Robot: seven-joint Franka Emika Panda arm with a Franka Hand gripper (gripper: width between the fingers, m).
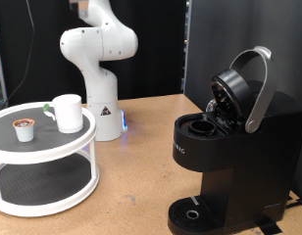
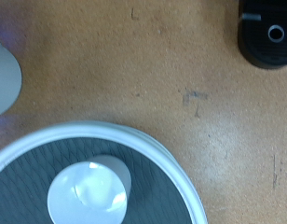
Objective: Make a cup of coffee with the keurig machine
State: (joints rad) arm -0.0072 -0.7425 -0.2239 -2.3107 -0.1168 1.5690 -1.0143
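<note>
Hand's tip just in exterior view at top edge; keurig machine (image 2: pixel 269 35) base cropped by wrist view's edge; cup (image 2: pixel 89 193) blurred.

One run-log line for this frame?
gripper: partly in view | cup: on round stand beside pod | keurig machine: lid open

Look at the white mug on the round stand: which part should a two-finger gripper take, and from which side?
Probably the rim wall of the cup, from above. It stands upright with its mouth open on the stand; its handle points toward the pod, so grip the opposite rim. Only the gripper's tip is in view.
</note>
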